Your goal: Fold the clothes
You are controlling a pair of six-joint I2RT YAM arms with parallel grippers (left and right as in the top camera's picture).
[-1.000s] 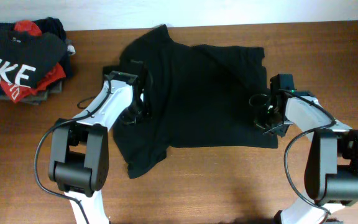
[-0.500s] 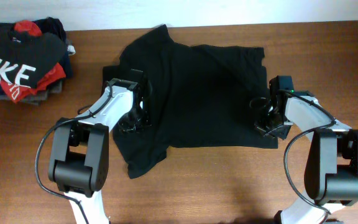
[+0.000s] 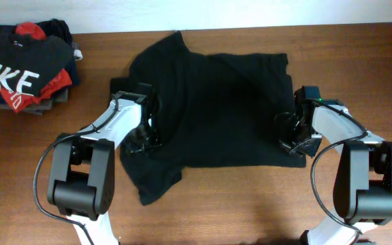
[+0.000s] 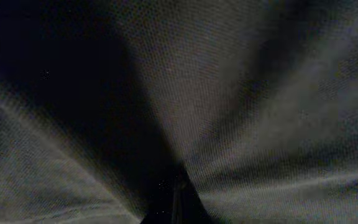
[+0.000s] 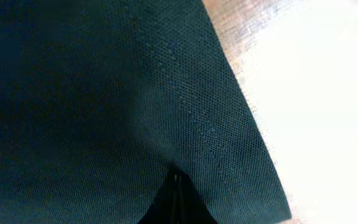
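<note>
The clothes are one plain black T-shirt (image 3: 216, 109), spread across the middle of the wooden table (image 3: 359, 61) with a sleeve hanging toward the near left. At the shirt's left side my left gripper (image 3: 141, 139) is shut on a pinch of its fabric. In the left wrist view black cloth (image 4: 241, 93) fills the frame and puckers into the closed jaws (image 4: 179, 186). My right gripper (image 3: 292, 139) is shut on the shirt near its right front corner. The right wrist view shows the shirt's edge (image 5: 135, 93) running flat to the right of the jaws (image 5: 178, 186), with bare table (image 5: 316, 93) beyond.
A pile of folded garments (image 3: 29, 68) sits at the back left corner, topped by a black shirt with large white letters over red and grey pieces. Bare wood shows along the near edge and to the right of the shirt.
Both grippers have moved toward the near edge of the table while staying shut, dragging the shirt a little that way. The loose sleeve has slid nearer the front.
</note>
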